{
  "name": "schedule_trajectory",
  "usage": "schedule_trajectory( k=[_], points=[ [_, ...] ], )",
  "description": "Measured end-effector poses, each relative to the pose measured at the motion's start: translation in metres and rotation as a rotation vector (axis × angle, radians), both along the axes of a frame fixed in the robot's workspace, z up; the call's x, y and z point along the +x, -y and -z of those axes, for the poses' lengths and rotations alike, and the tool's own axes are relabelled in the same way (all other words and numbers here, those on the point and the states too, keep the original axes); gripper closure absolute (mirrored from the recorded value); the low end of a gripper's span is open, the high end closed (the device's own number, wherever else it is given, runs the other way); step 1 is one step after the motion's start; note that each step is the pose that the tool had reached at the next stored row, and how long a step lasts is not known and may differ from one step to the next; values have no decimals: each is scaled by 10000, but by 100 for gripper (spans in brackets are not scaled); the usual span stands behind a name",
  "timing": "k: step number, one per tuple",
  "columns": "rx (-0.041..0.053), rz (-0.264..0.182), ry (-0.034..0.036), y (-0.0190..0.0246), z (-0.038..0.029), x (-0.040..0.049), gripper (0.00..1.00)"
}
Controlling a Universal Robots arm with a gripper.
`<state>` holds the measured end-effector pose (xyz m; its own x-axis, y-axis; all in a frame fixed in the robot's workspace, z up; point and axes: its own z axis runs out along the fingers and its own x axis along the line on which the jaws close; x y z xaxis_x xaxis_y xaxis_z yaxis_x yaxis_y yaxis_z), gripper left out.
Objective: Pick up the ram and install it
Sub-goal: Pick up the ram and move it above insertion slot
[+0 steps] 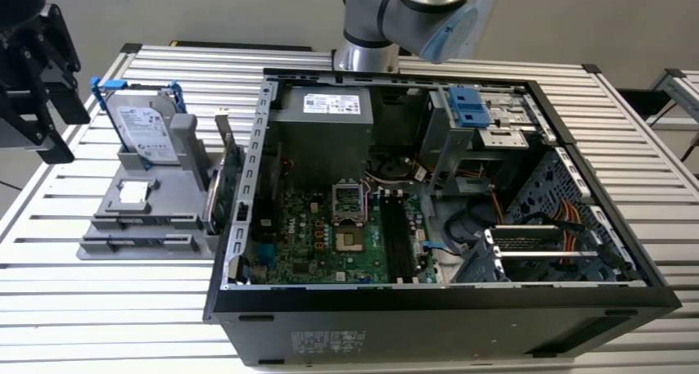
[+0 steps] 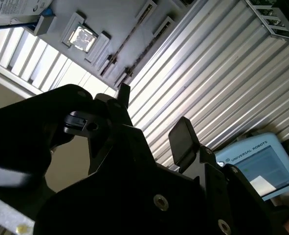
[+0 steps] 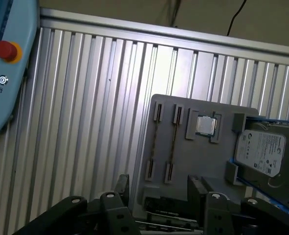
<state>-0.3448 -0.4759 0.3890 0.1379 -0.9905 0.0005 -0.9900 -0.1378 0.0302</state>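
**Operator:** Where is the ram?

**Technician:** The ram (image 3: pixel 173 143) stands on edge in the grey holder (image 3: pixel 203 161), beside a second stick.

**Operator:** And the claw?

**Technician:** The claw (image 3: pixel 160 186) hangs over the holder's edge, spread wide and empty. Recommended: square the fingers across the stick's flat faces, grip at mid-length, lift straight.

**Operator:** Any markings?

**Technician:** The hard drive (image 3: pixel 266 152) on the holder carries a pale printed label. None can be made out on the ram.
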Motion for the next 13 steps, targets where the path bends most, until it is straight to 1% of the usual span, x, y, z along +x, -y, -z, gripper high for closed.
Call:
schedule_trajectory(
  k=[8, 13],
  points=[
    [0, 6, 3, 0, 3, 0, 0],
    [0, 163, 3, -1, 24, 0, 0]
  ],
)
